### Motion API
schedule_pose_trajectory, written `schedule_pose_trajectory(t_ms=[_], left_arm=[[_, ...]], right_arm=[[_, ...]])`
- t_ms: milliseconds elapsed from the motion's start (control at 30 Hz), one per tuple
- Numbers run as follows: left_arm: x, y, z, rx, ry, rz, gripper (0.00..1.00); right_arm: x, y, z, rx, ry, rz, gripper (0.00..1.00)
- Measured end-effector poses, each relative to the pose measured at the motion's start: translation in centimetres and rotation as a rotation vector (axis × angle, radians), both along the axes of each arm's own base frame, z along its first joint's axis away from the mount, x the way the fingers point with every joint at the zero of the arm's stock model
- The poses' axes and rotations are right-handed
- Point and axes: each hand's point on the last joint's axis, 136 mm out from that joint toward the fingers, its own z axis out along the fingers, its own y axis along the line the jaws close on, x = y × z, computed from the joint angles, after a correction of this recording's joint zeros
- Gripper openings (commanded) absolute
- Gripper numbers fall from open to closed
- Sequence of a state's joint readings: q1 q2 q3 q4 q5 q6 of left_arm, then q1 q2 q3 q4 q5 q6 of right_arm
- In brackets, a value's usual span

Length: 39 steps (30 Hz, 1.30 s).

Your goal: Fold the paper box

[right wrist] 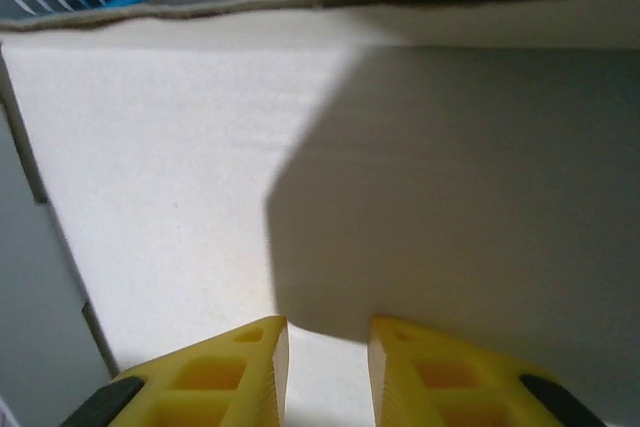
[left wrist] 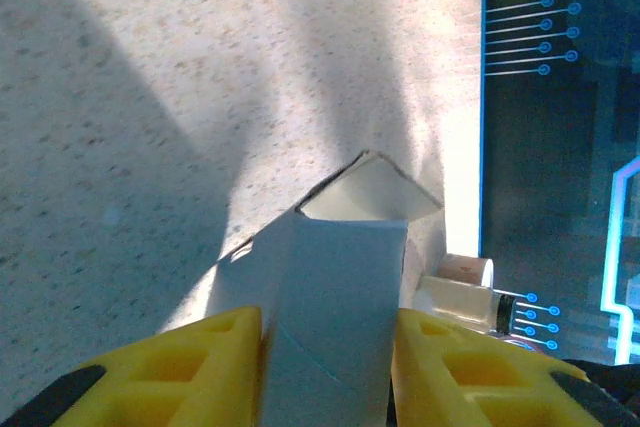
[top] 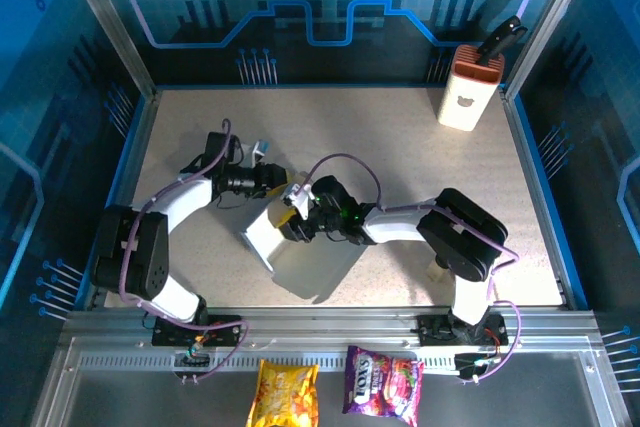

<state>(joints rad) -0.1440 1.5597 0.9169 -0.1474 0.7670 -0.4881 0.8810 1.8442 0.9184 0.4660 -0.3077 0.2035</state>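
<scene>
The paper box [top: 262, 237] is pale grey cardboard at the table's middle, one part folded upright and a flat panel [top: 318, 269] lying toward the front. My left gripper [top: 283, 190] reaches in from the left. In the left wrist view its yellow fingers [left wrist: 225, 347] sit on either side of an upright box panel [left wrist: 340, 267], part open, with a triangular flap [left wrist: 370, 192] beyond. My right gripper [top: 298, 219] comes from the right. Its fingertips [right wrist: 265, 347] are slightly apart, open, right against a broad white panel [right wrist: 200, 167] with nothing between them.
A tall white-and-orange container with a bear mark [top: 468, 95] stands at the back right corner. Two snack bags [top: 284, 394] [top: 383, 384] lie on the front rail below the table. Metal frame posts and blue walls ring the table.
</scene>
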Motion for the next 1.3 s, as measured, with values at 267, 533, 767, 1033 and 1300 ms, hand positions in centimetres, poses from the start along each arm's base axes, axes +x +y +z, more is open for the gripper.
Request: schedule_pose_trajectory(t_ms=[267,533,767,1033,1300], left_arm=[[-0.4,-2.3,1.7,0.019,-0.029,-0.083,0.41],[-1.7,-1.5,1.4,0.099,-0.022,-0.078,0.51],[-3.3,-0.3,3.7,0.163,-0.086,-0.069,0.48],[-5.7,0.5,1.8,0.213,-0.046,-0.091,0.4],[-7.0,1.0,-0.3,0.238,-0.004,-0.107,0.36]], right_arm=[[-0.3,-1.4,-1.1,0.038,0.008,-0.067,0.31],[-2.2,-3.7,0.4,0.057,0.006,-0.035,0.36],[-0.3,-7.3,3.2,0.069,-0.045,-0.045,0.42],[4.7,-12.3,5.7,0.029,-0.093,-0.007,0.5],[8.0,-13.1,7.8,-0.027,-0.251,0.173,0.61]])
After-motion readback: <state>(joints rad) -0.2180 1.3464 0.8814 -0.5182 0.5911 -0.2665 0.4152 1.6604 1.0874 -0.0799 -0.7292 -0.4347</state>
